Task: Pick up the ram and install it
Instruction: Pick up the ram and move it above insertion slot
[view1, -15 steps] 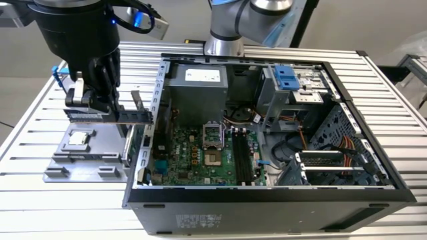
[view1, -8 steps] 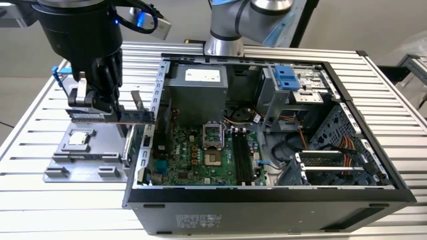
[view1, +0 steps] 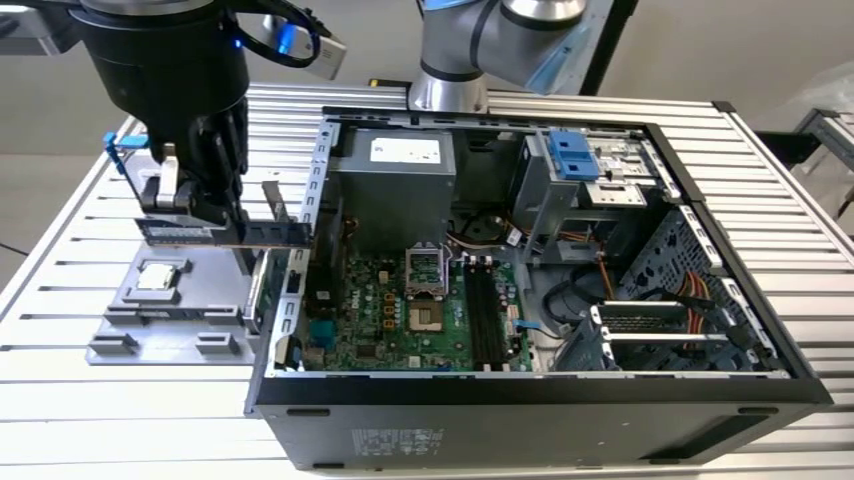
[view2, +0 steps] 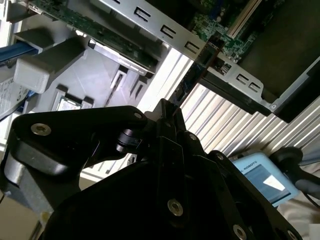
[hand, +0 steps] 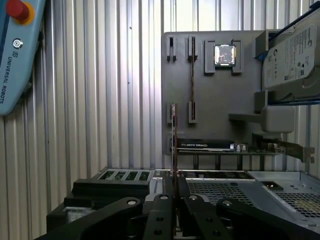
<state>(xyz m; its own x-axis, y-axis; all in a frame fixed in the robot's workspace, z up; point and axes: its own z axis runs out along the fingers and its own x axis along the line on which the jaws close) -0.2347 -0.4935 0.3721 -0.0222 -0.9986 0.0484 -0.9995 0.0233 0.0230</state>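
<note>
Open case (view1: 534, 425) lies beside the gripper, lid off so the memory slots (view1: 487, 320) can be reached from above. The grey tray (view1: 127, 345) sits below the gripper, and its holders stand parts on edge for pinching. The gripper (view1: 198, 212) is clamped on the ram (view1: 254, 234), held level under the fingers and seemingly clear of the tray. This probably suits pressing it straight down.
</note>
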